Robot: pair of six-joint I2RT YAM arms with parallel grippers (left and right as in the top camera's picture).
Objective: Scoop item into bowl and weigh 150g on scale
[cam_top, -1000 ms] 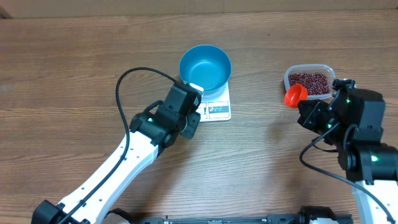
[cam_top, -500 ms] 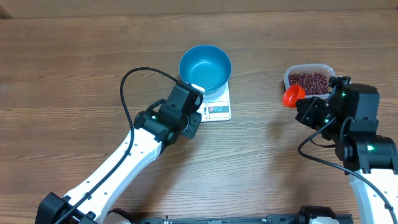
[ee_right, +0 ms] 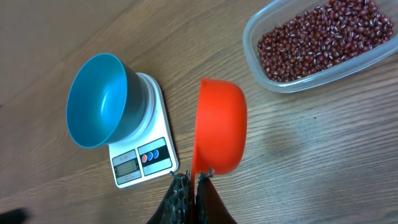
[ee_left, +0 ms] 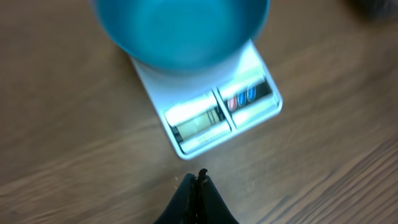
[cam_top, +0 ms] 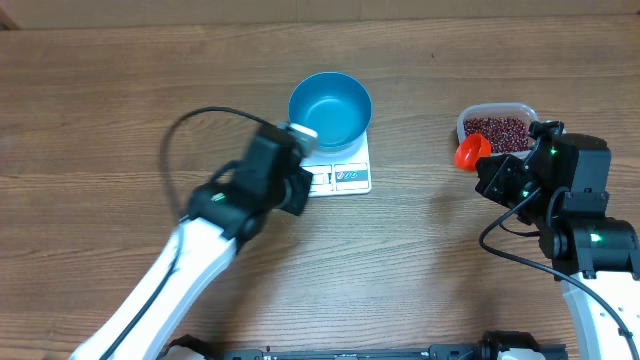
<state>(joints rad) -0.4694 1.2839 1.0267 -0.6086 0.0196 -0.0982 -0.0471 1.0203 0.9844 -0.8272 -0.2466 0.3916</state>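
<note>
The teal bowl stands empty on the white scale. The dark red beans fill a clear tub at the right. My right gripper is shut on the handle of an orange scoop. The scoop is turned on its edge beside the tub, and its inside shows. My left gripper is shut on nothing. It points down at the table just short of the scale's display edge.
The clear plastic tub sits at the right, behind the scoop. Bare wooden table lies all around. The left arm's black cable loops out to the left of the scale.
My left arm has risen a little by the scale's corner and is blurred. The right arm shifted a little towards the tub with the scoop, then held still.
</note>
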